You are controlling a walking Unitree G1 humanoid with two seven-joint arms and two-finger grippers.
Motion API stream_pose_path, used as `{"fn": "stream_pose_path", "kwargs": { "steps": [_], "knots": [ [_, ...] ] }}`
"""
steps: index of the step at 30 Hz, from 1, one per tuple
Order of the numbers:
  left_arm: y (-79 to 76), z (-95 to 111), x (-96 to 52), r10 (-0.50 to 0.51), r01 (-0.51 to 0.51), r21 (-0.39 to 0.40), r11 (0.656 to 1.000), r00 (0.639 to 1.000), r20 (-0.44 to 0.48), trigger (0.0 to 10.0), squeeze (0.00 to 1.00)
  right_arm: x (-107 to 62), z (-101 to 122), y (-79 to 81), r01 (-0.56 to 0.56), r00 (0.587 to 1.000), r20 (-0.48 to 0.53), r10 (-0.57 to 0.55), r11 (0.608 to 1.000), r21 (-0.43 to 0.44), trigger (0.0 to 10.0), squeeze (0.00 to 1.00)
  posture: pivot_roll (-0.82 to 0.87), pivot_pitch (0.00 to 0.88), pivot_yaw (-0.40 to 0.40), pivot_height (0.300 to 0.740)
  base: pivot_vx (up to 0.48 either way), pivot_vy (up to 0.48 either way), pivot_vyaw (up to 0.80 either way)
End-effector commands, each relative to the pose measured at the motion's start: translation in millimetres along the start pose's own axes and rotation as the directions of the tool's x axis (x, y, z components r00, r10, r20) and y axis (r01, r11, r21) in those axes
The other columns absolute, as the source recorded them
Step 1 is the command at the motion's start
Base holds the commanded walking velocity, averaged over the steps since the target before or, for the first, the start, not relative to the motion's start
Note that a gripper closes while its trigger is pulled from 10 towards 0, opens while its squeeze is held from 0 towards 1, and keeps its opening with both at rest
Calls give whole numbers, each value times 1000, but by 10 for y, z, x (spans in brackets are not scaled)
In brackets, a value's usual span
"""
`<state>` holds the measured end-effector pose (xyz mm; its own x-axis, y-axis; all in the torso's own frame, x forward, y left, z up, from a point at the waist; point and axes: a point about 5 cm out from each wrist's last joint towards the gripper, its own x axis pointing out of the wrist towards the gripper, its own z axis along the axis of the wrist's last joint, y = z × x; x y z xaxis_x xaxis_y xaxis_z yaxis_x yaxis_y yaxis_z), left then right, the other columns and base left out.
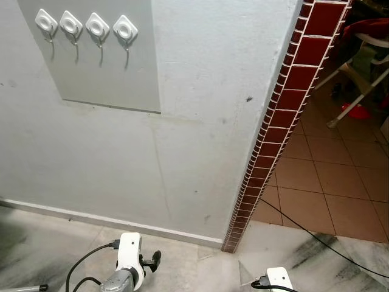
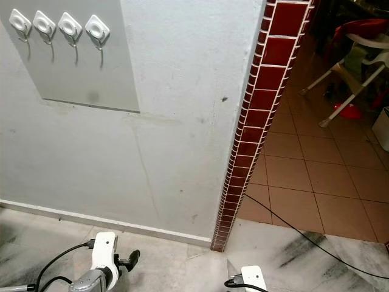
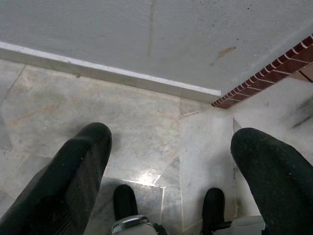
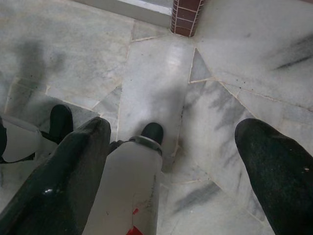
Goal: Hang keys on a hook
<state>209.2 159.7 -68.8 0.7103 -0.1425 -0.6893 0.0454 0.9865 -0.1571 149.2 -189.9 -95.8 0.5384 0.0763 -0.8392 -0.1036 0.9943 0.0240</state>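
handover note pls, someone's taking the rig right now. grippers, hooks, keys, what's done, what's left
Left gripper: open, holding nothing, hanging low over the marble floor.
Right gripper: open, holding nothing, also pointing at the floor.
Four white hooks sit in a row on the grey panel high on the wall ahead, towards the robot's left; all four are bare.
Keys: I can't see any, in either gripper or on a hook.
Done: nothing visible yet.
Left: find and pick up the keys, then raise them to a hook.
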Motion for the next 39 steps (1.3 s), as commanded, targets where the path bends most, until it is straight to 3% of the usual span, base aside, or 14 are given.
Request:
{"fn": "stream_pose_path", "kwargs": {
  "steps": [1, 4, 8, 19, 39],
  "knots": [
    [25, -198, -52, -30, 69, 267, 961, 989, -148, 10000, 0, 64, 228, 86, -11, 1000, 26, 17, 979, -205, 10000, 0, -57, 0, -5, 740, 0, 0, 0],
    [16, -167, -48, -76, 111, 254, 961, 987, -142, 10000, 0, 58, 279, 16, -19, 999, 25, 27, 963, -269, 10000, 0, -53, 0, -5, 740, 0, 0, 0],
    [-2, -180, -53, -100, 137, 268, 954, 984, -147, 10000, 0, 60, 286, 36, -41, 998, 24, 50, 959, -280, 10000, 0, -52, 0, -6, 740, 0, 0, 0],
    [-30, -216, -67, -128, 161, 245, 956, 981, -145, 10000, 0, 69, 227, 121, -63, 998, -5, 64, 958, -279, 10000, 0, -42, 0, -15, 740, 0, 0, 0],
    [-30, -216, -67, -128, 161, 245, 956, 981, -145, 10000, 0, 69, 227, 121, -63, 998, -5, 64, 958, -279, 10000, 0, -42, 0, -15, 740, 0, 0, 0]
  ]
}}
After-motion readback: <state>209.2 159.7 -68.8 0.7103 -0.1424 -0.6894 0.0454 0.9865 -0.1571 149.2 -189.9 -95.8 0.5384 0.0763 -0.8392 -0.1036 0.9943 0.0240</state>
